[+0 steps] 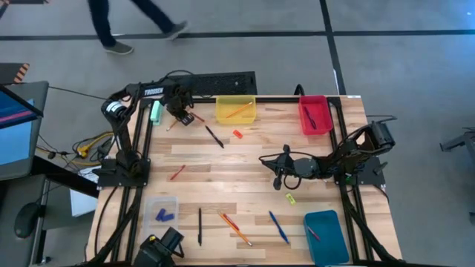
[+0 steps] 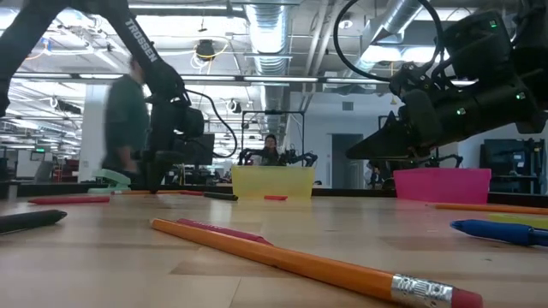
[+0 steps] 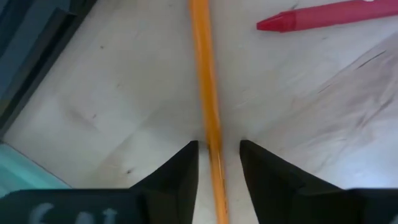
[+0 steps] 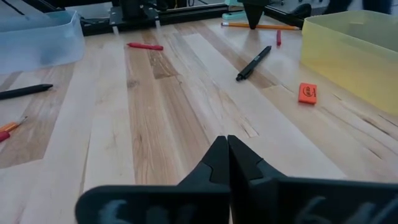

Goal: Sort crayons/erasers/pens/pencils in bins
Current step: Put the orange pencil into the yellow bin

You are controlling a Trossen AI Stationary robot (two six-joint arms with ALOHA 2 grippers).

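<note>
Pencil (image 3: 208,93), long and orange, lies on the table (image 1: 245,178) in the upper left of the high view, just left of the yellow bin (image 1: 236,110). The left end effector (image 3: 217,163) straddles it, fingers parted either side, not yet clamping, shaft running straight between them. The right end effector (image 4: 228,155) waits shut at mid-table, well apart.

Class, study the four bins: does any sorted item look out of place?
No. The red bin holds a dark pen, and the teal bin holds a red crayon. Each bin holds its own kind.
</note>
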